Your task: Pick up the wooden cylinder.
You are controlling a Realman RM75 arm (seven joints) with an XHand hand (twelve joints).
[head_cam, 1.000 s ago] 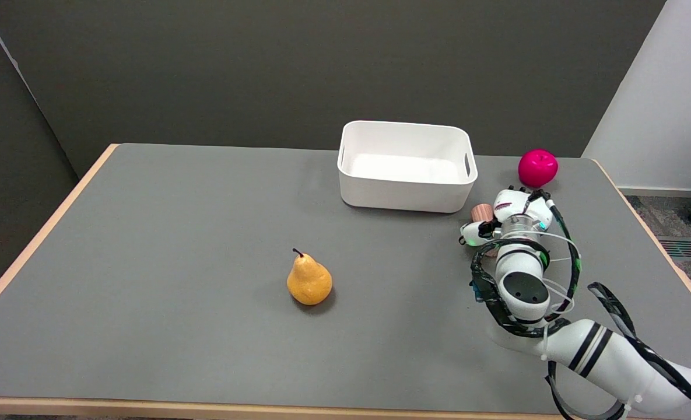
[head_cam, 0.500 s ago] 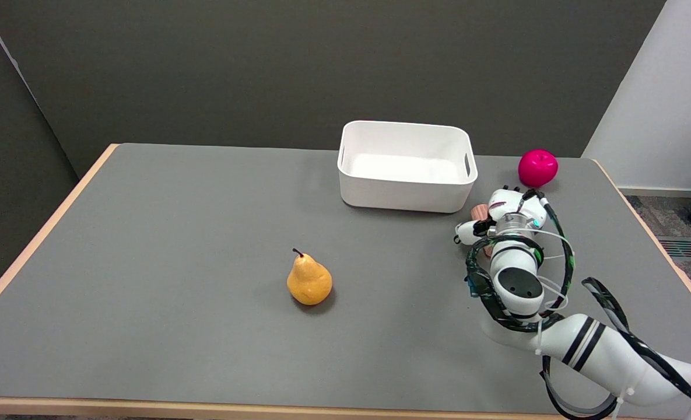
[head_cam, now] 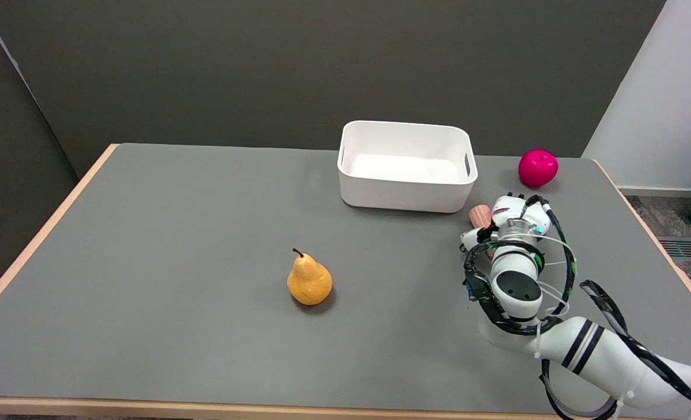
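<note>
- One small wooden cylinder [head_cam: 480, 215] sat at 4 o'clock of white plastic bin [head_cam: 406, 192].
- Right hand [head_cam: 508, 219] wrapped it; grip firmness unclear.
- Yellow pear [head_cam: 309, 280] lay at 7 o'clock.

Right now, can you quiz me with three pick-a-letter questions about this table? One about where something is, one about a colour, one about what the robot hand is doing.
1. Where is the pear? A in the bin, B on the table, C in the hand.
2. What colour is the apple? A pink, B green, C blue.
3. What is the right hand doing? A resting flat, B gripping the cylinder, C touching the bin.

B: the pear stands on the grey table.
A: it is bright pink.
B: the fingers wrap the cylinder.
</note>
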